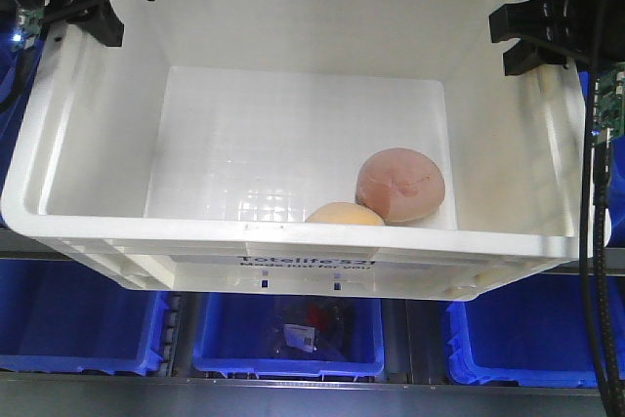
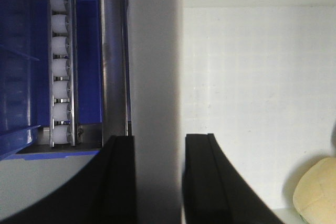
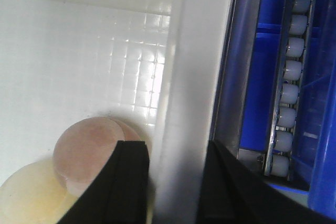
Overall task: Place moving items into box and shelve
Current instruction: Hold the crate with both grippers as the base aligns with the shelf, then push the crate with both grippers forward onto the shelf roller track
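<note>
The box (image 1: pixel 293 241), a large white crate with black print on its front, hangs lifted between my two arms. Inside it, at the front right, lie the moving items: a pinkish-brown lump (image 1: pixel 400 186) and a pale yellow lump (image 1: pixel 344 214), touching each other. My left gripper (image 1: pixel 122 7) is shut on the box's left wall (image 2: pixel 155 51), which fills the gap in the left gripper (image 2: pixel 157 137). My right gripper (image 3: pixel 176 145) is shut on the right wall (image 3: pixel 194 51), close to the pinkish lump (image 3: pixel 84 153) and the yellow lump (image 3: pixel 26 198).
Blue plastic bins (image 1: pixel 283 344) stand in a row on the shelf below the box, with more blue bins at both sides. Roller rails (image 2: pixel 60 66) (image 3: pixel 289 72) and a metal shelf frame (image 2: pixel 113 77) run just outside the box's walls.
</note>
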Controlling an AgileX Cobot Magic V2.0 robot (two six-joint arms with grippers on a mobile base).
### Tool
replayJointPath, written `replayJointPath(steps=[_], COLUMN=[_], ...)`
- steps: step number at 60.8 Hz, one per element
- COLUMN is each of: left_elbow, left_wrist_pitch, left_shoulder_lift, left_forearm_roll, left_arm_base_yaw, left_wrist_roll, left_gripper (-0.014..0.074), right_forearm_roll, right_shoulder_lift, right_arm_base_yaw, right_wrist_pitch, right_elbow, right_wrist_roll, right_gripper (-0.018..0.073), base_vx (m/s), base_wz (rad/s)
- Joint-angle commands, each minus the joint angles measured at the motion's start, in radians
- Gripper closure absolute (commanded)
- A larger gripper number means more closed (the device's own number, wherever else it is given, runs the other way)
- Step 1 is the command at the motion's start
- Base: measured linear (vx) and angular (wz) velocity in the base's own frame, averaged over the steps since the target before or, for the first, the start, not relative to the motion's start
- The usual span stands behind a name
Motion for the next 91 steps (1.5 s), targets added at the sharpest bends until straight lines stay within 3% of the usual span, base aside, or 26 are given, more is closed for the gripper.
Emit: replayJointPath(steps=[1, 29, 48, 64, 91], left_elbow=[-0.041, -0.041, -0.041, -0.041, -0.041], left_wrist_pitch=[-0.078, -0.080, -0.168, -0.227, -0.602], left_shoulder_lift=[-0.050, -0.050, -0.048, 0.003, 0.144], left_forearm_roll=[-0.076, -0.078, -0.076, -0.009, 0.126], left_arm_base_yaw=[-0.014, -0.014, -0.014, -0.014, -0.014], left_wrist_roll=[-0.005, -0.005, -0.005, -0.005, -0.016], left_gripper=[0.0600, 0.0600, 0.0600, 0.0600, 0.0600], right_forearm_roll=[0.092, 0.092, 0.092, 0.091, 0.091], right_shoulder_lift=[-0.042, -0.042, 0.006, 0.063, 0.196], right_arm_base_yaw=[0.011, 0.011, 0.011, 0.011, 0.011], right_wrist_pitch=[-0.117, -0.117, -0.130, -0.233, -0.609], right_elbow=[-0.047, -0.047, -0.047, -0.047, -0.047], right_wrist_roll=[-0.010, -0.010, -0.010, -0.010, -0.075], right_gripper=[0.0565, 0.0565, 0.0565, 0.0565, 0.0565], base_vx=[0.00, 0.00, 0.00, 0.00, 0.00], base_wz=[0.00, 0.00, 0.00, 0.00, 0.00])
